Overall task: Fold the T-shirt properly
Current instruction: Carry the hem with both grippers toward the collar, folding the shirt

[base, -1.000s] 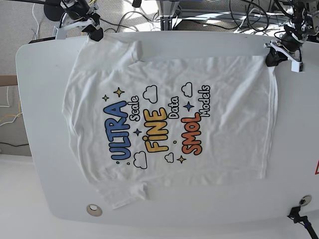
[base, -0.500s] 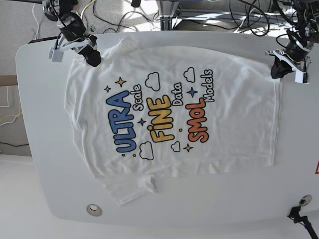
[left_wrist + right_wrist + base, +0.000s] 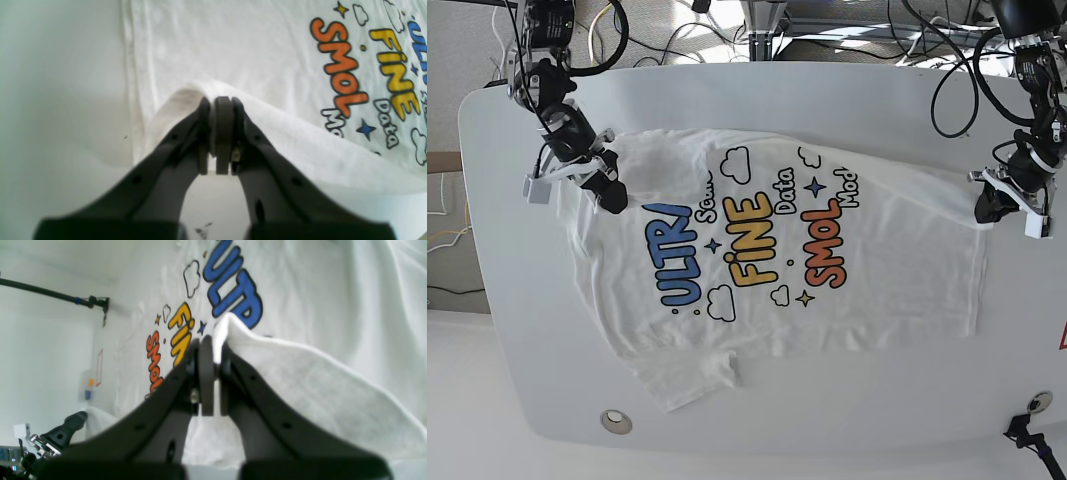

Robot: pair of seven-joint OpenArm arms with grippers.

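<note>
The white T-shirt (image 3: pixel 847 300) lies print-up on the white table, its "ULTRA FINE SMOL" lettering showing. Its far edge is lifted and drawn over the top of the print, hiding part of the small words. My right gripper (image 3: pixel 614 197) is at the shirt's left end, shut on that raised edge. The right wrist view shows its jaws (image 3: pixel 210 340) pinching a white fold of the T-shirt (image 3: pixel 333 390) above the blue letters. At the shirt's right end my left gripper (image 3: pixel 987 212) is also shut on fabric. The left wrist view shows its jaws (image 3: pixel 220 100) clamped on a ridge of the T-shirt (image 3: pixel 233 50).
The table (image 3: pixel 497 280) has rounded corners and a round metal grommet (image 3: pixel 615 421) near its front left. Cables (image 3: pixel 727 40) hang behind the far edge. A black clip (image 3: pixel 1027 432) sits at the front right corner, with a red mark (image 3: pixel 1062 340) at the right edge.
Both grippers have moved from the table's far edge toward the near side. They carry the shirt's far edge with them, so it now overlaps the top of the print.
</note>
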